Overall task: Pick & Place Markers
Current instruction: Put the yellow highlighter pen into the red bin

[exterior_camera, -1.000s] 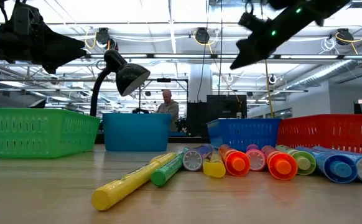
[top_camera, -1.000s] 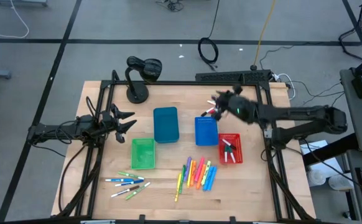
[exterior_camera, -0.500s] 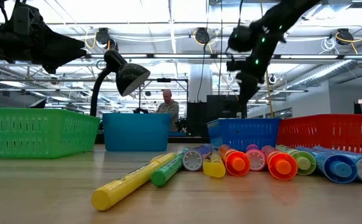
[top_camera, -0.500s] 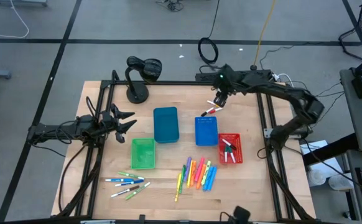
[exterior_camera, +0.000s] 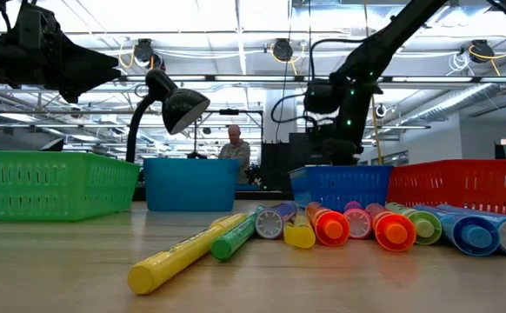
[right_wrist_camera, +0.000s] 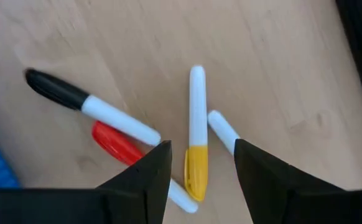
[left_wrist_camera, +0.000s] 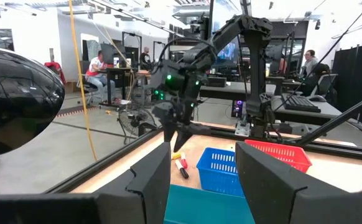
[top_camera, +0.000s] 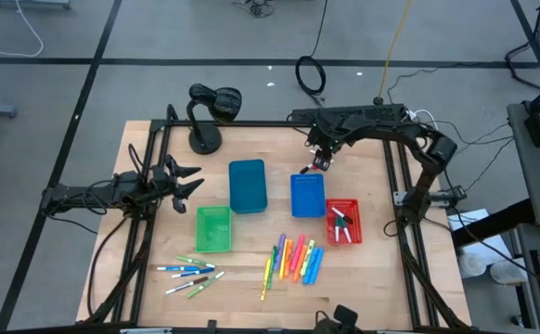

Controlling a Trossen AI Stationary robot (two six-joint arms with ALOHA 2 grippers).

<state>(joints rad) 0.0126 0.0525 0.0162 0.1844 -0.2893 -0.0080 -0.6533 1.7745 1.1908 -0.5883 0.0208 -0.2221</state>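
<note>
The right arm reached in along the far edge of the table, its wrist bent down so the right gripper (top_camera: 319, 160) pointed at a few loose markers (right_wrist_camera: 196, 155) lying just beyond the blue bin (top_camera: 307, 196); its jaws stood apart, straddling a yellow-capped one without touching. The left gripper (top_camera: 185, 180) waited at the left, held level, jaws apart and empty. More markers lay in rows at the near edge (top_camera: 295, 260)

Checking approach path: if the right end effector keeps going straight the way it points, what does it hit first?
Most likely the yellow-capped white marker: it lies on the wooden table right between the open fingers of the right end effector. A black-capped marker and a red-capped one lie just beside. Depth is unclear.
</note>
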